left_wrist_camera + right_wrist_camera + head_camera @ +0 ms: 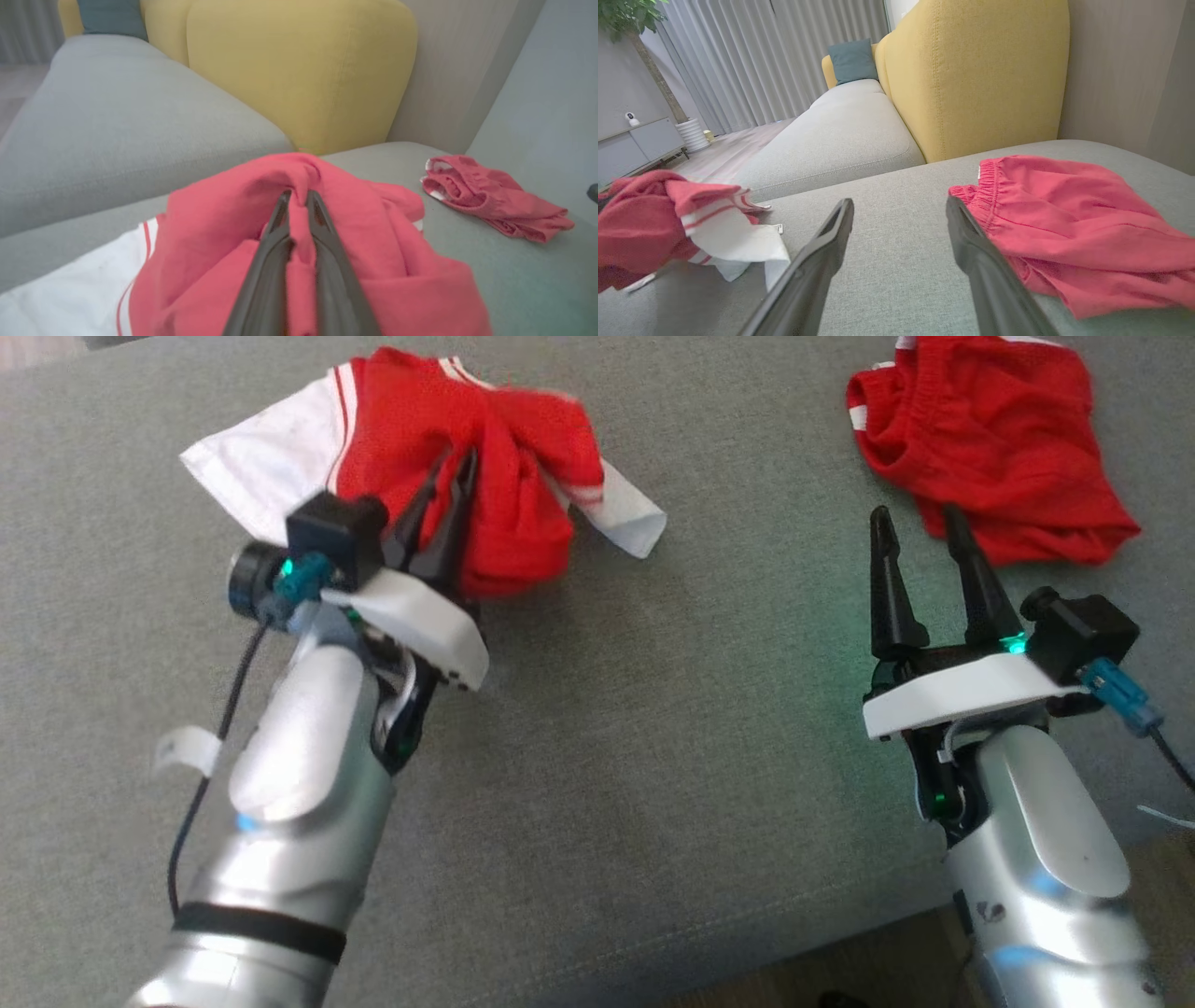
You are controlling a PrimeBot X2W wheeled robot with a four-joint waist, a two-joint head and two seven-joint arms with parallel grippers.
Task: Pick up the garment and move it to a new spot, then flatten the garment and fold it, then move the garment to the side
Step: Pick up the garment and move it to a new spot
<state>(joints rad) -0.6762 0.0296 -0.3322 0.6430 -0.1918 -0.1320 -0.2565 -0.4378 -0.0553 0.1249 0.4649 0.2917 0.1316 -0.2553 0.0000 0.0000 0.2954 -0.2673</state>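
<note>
On the grey sofa seat, left side of the head view, we had the garment bunched up: red body, white sleeves with red stripes, one white sleeve spread flat to the left, another poking out to the right. Our left gripper was pinched tight on a ridge of red cloth near the top of the heap; the left wrist view showed that fold squeezed between both fingers. Our right gripper sat with jaws apart, holding nothing, tips just short of a second red piece, the shorts, at the far right of the seat and well apart from the garment.

Progress, our read: we were on step one. Grasp made. We couldn't tell whether the cloth was off the seat; most of it looked to be resting there. Relocate, flatten, fold, move aside: none done yet. It was crumpled enough that we'd likely need both arms to flatten it.

Surface: woven grey upholstery, soft, with bare area between the two pieces. Past the seat's near edge we saw wood floor. Room: yellow backrest behind the seat, teal cushion further along, pale pleated curtains, a plant, a low grey cabinet.
</note>
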